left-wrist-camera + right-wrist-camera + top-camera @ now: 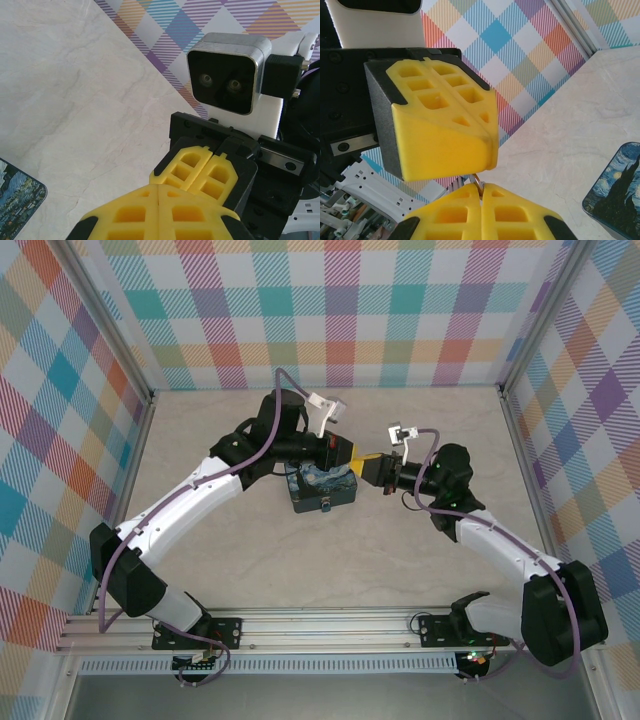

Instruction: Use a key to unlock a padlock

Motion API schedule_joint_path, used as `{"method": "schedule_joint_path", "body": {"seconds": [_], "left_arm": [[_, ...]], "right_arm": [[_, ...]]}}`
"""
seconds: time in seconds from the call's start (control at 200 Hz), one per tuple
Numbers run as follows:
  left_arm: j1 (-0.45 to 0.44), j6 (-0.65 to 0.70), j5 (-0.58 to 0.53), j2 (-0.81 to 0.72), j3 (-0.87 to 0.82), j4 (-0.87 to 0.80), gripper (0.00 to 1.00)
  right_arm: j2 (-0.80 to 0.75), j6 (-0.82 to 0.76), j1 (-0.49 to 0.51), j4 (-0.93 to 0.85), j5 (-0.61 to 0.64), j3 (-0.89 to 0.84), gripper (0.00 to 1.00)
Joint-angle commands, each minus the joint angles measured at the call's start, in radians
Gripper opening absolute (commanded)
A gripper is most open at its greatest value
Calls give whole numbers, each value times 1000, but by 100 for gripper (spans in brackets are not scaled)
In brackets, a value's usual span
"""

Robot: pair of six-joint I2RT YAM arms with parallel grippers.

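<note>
My two grippers meet tip to tip high above the Starry Night-print box (322, 492). The left gripper (362, 461) is shut, its yellow pads (135, 212) pressed flat together, and I see nothing between them. The right gripper (381, 471) is shut on a tiny thin metal piece (479, 181) that pokes out of its fingertips and reaches the left gripper's tip (494, 150). I take that piece for the key. The blue-teal padlock hangs on the box's front. In the left wrist view the right gripper (186, 186) faces mine head-on.
The box's corner lies low in each wrist view (17, 200) (620, 185). It rests mid-table on pale marble-look tabletop (330, 570). Checkered walls (330, 310) enclose the back and both sides. The right wrist's camera housing (227, 72) hangs close above the fingers.
</note>
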Motion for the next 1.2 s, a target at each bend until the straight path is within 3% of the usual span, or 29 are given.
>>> {"method": "schedule_joint_path", "body": {"seconds": [0.0, 0.215, 0.39, 0.51, 0.75, 0.94, 1.195], "left_arm": [[-12, 26, 4, -8, 19, 2, 16], [4, 28, -130, -73, -7, -17, 52], [33, -28, -233, -150, -107, -15, 66], [38, -88, -279, -199, -222, -14, 68], [27, -280, -243, -238, -512, 122, 68], [1, -365, -241, -169, -649, 277, 68], [-2, -369, -297, -18, -687, 417, 69]], "right_arm": [[-32, -63, 5, -92, 28, 42, 5], [-82, -200, 5, -357, 113, 32, 4], [-100, -253, 5, -500, 234, -2, 4], [-97, -261, 5, -573, 326, -18, 4], [-85, -263, 5, -667, 482, -29, 4], [-86, -246, 5, -659, 520, -46, 4], [-71, -244, 5, -614, 509, -47, 4]]}}
